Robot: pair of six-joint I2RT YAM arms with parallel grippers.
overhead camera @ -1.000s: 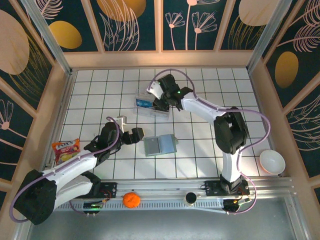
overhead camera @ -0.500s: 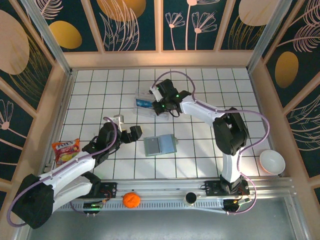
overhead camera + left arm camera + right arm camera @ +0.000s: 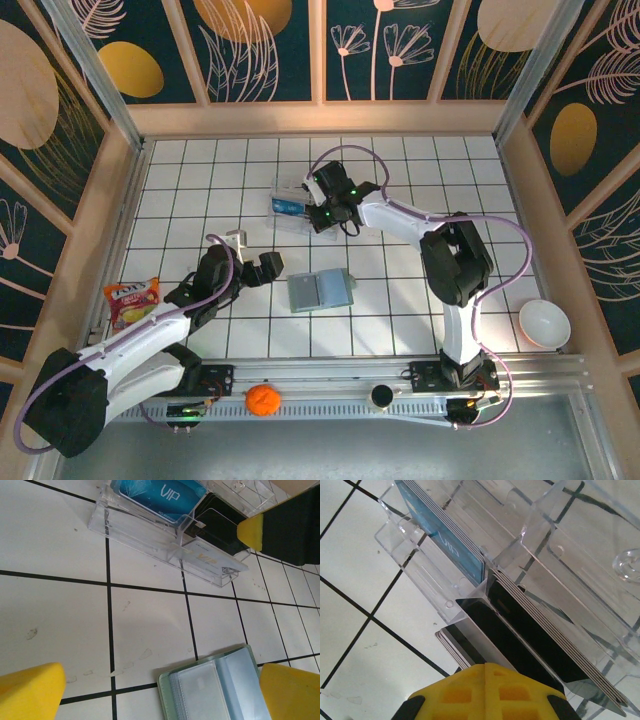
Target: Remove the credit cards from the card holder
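Note:
The card holder [image 3: 321, 290] lies open on the tiled floor, its pale blue-grey sleeves facing up; in the left wrist view the card holder [image 3: 220, 687] shows clear pockets. My left gripper [image 3: 262, 268] hovers just left of it, open, its yellow fingertips [image 3: 30, 692] wide apart with nothing between them. My right gripper [image 3: 325, 213] is down at the clear plastic box [image 3: 297, 211], shut [image 3: 485, 666], fingertips pressed together over stacks of black cards [image 3: 540, 630] and blue cards [image 3: 445, 542]. No card shows between the fingers.
A snack bag [image 3: 132, 300] lies at the left edge. An orange [image 3: 262, 399] and a black round item [image 3: 381, 396] sit on the front rail. A white bowl [image 3: 545, 323] rests at the right. Wooden walls ring the floor.
My right gripper has shifted a little toward the near side of the clear box. The left arm edged slightly left, then held still. The card holder has not moved.

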